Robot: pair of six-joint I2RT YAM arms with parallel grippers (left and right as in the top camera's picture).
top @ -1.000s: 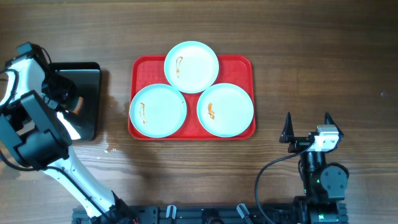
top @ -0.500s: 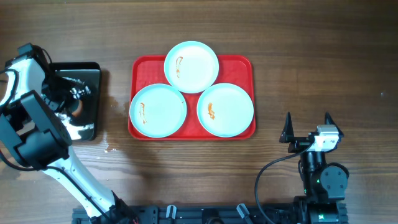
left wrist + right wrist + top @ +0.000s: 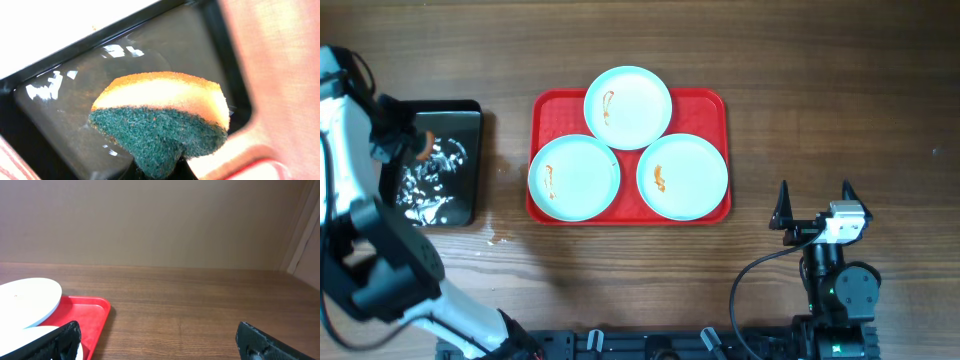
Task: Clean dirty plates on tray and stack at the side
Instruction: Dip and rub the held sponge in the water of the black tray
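Three pale plates lie on the red tray [image 3: 710, 105]: one at the back [image 3: 628, 107], one front left [image 3: 574, 177], one front right [image 3: 682, 176], each with an orange-red smear. At the far left my left gripper [image 3: 412, 146] is shut on an orange-and-green sponge [image 3: 422, 143] above the black pan [image 3: 465, 112]. The left wrist view shows the sponge [image 3: 160, 112] pinched from above, by its green side, over the pan's water [image 3: 75, 115]. My right gripper [image 3: 813, 205] stands open to the right of the tray, holding nothing; its fingers [image 3: 62, 340] frame bare wood.
The black pan holds rippling water [image 3: 432, 170]. Drops of water [image 3: 498, 238] lie on the wood between pan and tray. In the right wrist view the tray's corner [image 3: 92, 311] and a plate's edge [image 3: 27, 297] sit at the left.
My left gripper has shut on the sponge and lifted it from the pan, moving towards the pan's back left; the water now ripples. The right arm has not moved.
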